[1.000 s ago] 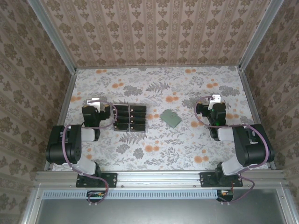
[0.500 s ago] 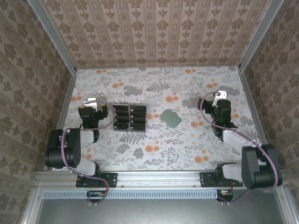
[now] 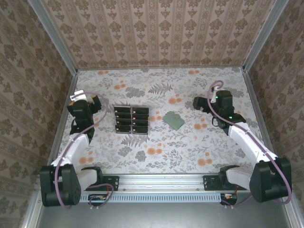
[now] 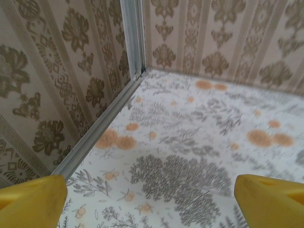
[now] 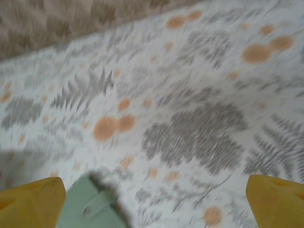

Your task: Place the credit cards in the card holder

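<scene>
Top external view: left pincer (image 3: 76, 98) and right pincer (image 3: 198, 103) hang open, empty; small black rectangular cards (image 3: 131, 119) wait left of the flat sage-green pouch (image 3: 174, 120), lined up for picking.

Left arm (image 3: 71, 147): stretched forward along the left side.
Left gripper (image 3: 76, 97): spread wide, nothing between its yellow fingers (image 4: 33, 199).
Right arm (image 3: 247, 140): reaching forward and inward.
Right gripper (image 3: 198, 103): pointing left, spread wide, empty.
</scene>
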You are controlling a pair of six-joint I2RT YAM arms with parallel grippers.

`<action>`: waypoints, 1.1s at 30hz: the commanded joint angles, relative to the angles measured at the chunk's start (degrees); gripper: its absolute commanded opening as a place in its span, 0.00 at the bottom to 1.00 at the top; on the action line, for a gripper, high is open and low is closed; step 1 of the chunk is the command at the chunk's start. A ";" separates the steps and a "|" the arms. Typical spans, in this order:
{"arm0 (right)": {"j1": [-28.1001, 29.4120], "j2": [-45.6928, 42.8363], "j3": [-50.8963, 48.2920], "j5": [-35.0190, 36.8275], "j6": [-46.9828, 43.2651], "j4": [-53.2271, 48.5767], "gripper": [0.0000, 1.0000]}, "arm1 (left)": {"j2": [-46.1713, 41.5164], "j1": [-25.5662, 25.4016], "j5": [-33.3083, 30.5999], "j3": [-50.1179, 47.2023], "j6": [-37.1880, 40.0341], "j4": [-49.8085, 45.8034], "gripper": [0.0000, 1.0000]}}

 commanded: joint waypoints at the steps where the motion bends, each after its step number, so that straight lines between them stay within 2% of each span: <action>1: 5.63 4.13 2.97 1.94 -2.21 -9.78 0.97 | -3.97 -1.48 0.67 3.21 -8.18 -18.07 1.00; 7: 11.34 16.04 5.67 1.06 -1.39 -10.23 0.89 | -10.37 -7.47 4.02 3.93 -13.01 -26.44 1.00; 11: 13.39 22.22 8.38 0.79 -2.02 -10.16 0.85 | -11.85 -13.57 3.01 4.68 -13.38 -29.57 1.00; 15: 16.42 26.31 12.01 3.90 -4.20 -12.06 0.83 | -10.95 -17.91 1.44 5.66 -13.70 -31.75 1.00; 23: 20.34 32.26 18.46 10.72 -8.33 -16.24 0.77 | -7.68 -19.92 2.35 6.53 -16.69 -32.03 1.00; 31: 20.82 35.81 22.02 12.11 -10.77 -18.45 0.60 | -5.25 -20.32 3.10 6.95 -16.83 -30.28 1.00; 33: 20.82 35.97 21.94 12.12 -10.88 -18.40 0.59 | -4.77 -20.24 3.17 7.02 -16.77 -30.17 1.00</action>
